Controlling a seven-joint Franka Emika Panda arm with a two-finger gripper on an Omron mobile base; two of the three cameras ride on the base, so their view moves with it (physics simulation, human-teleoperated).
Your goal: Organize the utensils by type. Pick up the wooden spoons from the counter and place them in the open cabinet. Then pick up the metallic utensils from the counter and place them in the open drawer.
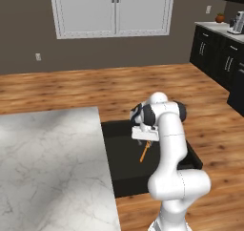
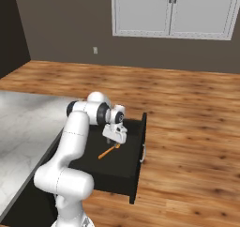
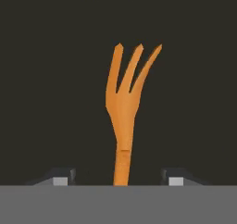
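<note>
The gripper (image 3: 115, 180) hangs low over the open drawer (image 1: 119, 177), jaws spread wide, fingertips (image 3: 59, 177) clear on either side of the orange fork (image 3: 123, 116), which lies on the drawer's black floor.

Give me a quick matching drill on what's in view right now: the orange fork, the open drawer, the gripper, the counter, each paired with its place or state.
Things:
1. orange fork
2. open drawer
3. gripper
4. counter

States:
A. white marble, beside the drawer
B. pulled out, black inside
C. lying on the drawer floor, free of the fingers
D. open, fingertips apart on either side of the fork handle

Pairs: 1-C, 2-B, 3-D, 4-A
</note>
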